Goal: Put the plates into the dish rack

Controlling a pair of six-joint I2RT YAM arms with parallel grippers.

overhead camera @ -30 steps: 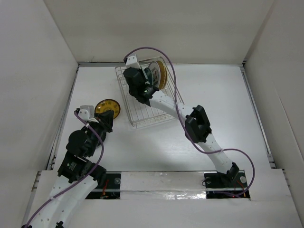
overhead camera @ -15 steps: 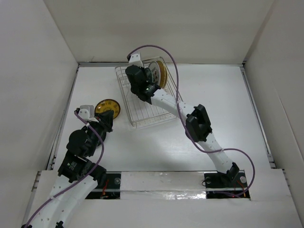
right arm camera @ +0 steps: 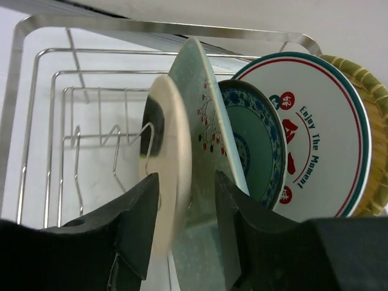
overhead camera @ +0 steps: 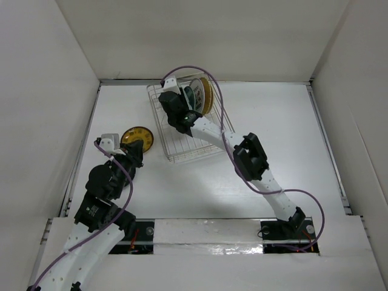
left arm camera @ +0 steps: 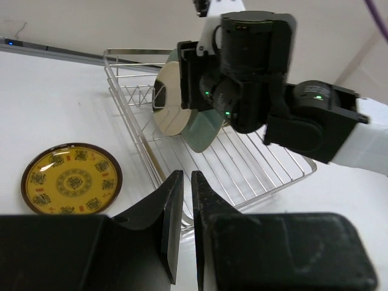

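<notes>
**Asker:** Where is the plate you are loading?

**Me:** The glossy cream plate (right arm camera: 173,139) stands on edge inside the dish rack (right arm camera: 163,25), toward its far end. My right gripper (right arm camera: 187,180) reaches it from the front, nearly level, one finger on each side. Close behind it leans the pale green dish (right arm camera: 203,97). Then come the teal-patterned dish (right arm camera: 257,145), the white plate with red marks (right arm camera: 321,133) and the tan plate (right arm camera: 370,97) at the very end.

**Asker:** Are you gripping it, or have you let go?

**Me:** I am letting go. The green dish's edge also shows between my fingers.

**Asker:** What makes this step go well?

**Me:** I judge that the cream plate's bottom rim should sit between two upright prongs (right arm camera: 130,136) before I release. Then I should open slowly and lift straight up, so neither finger drags that plate or tips the green dish.

**Asker:** And your other claw?

**Me:** My left gripper (left arm camera: 187,179) hovers over the table (left arm camera: 48,109), fingers nearly together, holding nothing. The yellow-and-dark-brown plate (left arm camera: 71,179) lies flat on the table beside the rack, not yet loaded.
</notes>
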